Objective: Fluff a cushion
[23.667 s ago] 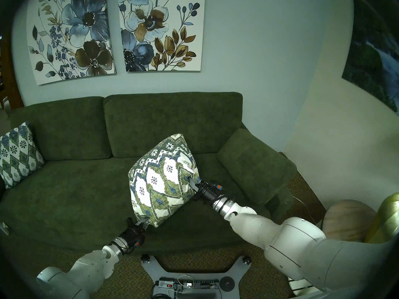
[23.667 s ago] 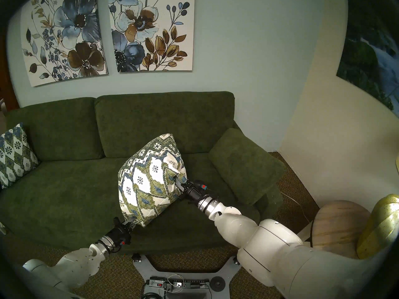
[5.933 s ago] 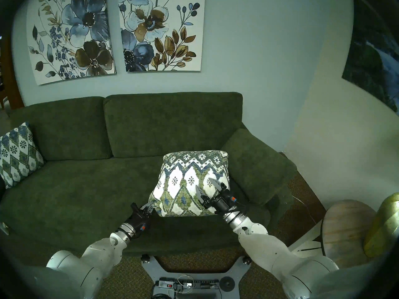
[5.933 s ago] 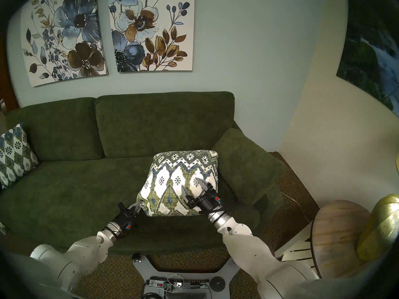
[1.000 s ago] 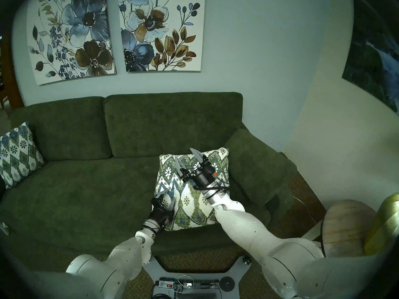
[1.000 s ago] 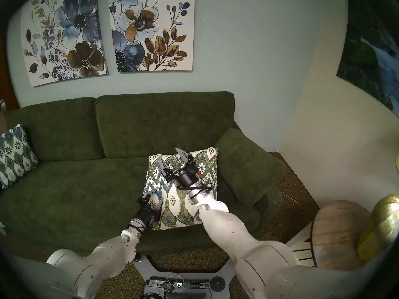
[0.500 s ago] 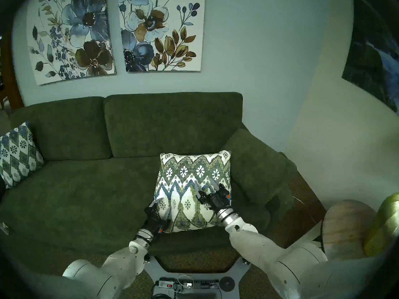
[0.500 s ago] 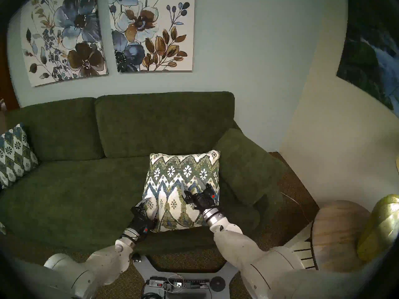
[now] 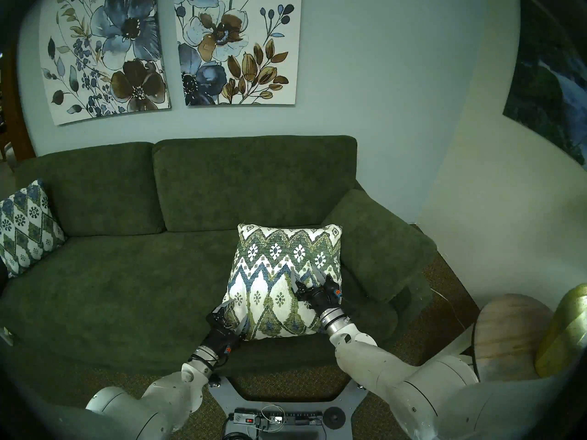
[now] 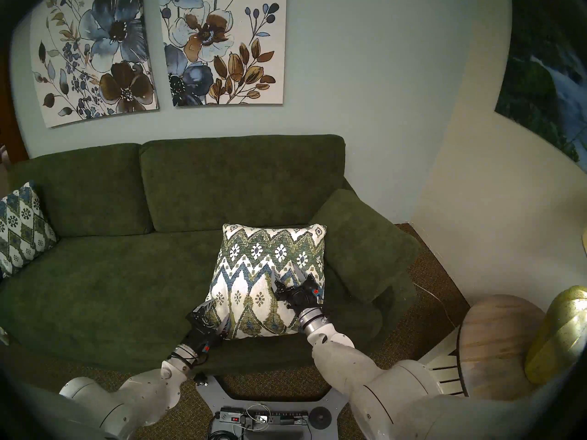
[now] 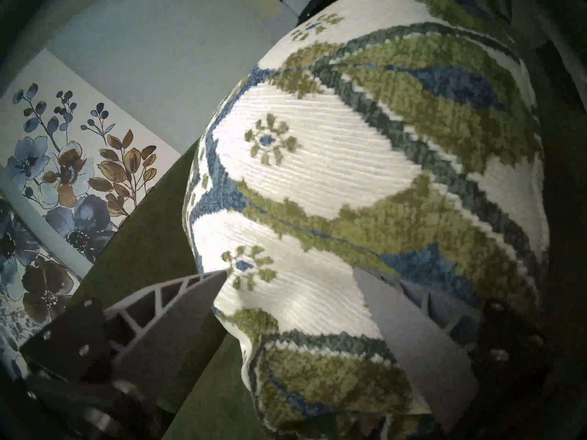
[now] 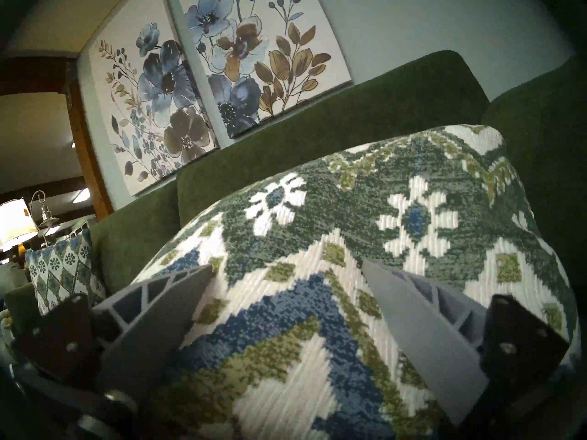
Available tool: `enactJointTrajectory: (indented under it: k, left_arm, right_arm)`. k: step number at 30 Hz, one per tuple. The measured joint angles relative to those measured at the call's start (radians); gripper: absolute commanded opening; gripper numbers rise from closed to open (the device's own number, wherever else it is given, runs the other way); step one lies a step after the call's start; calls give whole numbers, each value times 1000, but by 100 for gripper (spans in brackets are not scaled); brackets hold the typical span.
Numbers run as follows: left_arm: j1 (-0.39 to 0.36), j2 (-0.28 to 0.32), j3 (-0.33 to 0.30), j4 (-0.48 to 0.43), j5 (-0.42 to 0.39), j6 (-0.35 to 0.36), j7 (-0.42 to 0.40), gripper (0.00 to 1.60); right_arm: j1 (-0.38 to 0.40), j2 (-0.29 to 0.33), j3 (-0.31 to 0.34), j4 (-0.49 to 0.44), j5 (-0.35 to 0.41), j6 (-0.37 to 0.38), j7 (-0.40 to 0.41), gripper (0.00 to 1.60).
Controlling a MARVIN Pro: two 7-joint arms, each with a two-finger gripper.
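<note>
The cushion (image 9: 282,280) (image 10: 266,280), white with olive-green and blue zigzag diamonds, lies flat on the right part of the green sofa seat (image 9: 127,287). My left gripper (image 9: 238,312) (image 10: 219,312) is open at the cushion's front-left corner. In the left wrist view that corner of the cushion (image 11: 349,175) bulges between the spread fingers of the left gripper (image 11: 287,272). My right gripper (image 9: 303,271) (image 10: 285,271) is open low over the near-right part of the top face. The right wrist view shows the right gripper (image 12: 286,264) with cushion fabric (image 12: 349,214) filling the gap, nothing pinched.
A smaller, bluer patterned pillow (image 9: 28,226) leans at the sofa's left end. The green sofa arm (image 9: 378,242) rises right beside the cushion. A round wooden side table (image 9: 508,334) with a gold object (image 9: 568,328) stands at the right. My base (image 9: 279,420) stands just in front of the sofa.
My right gripper has drawn back from the cushion's far edge to its near-right part. My left gripper has slid back to the front-left corner. The cushion looks fuller and squarer.
</note>
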Motion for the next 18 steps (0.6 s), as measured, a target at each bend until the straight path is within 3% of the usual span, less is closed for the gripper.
enactJointTrajectory:
  k: [18]
  left_arm:
    - [-9,72,38,-163,79,-2,25,160]
  right_arm:
    - [18,-17,-3,16,12,-11,-41,160]
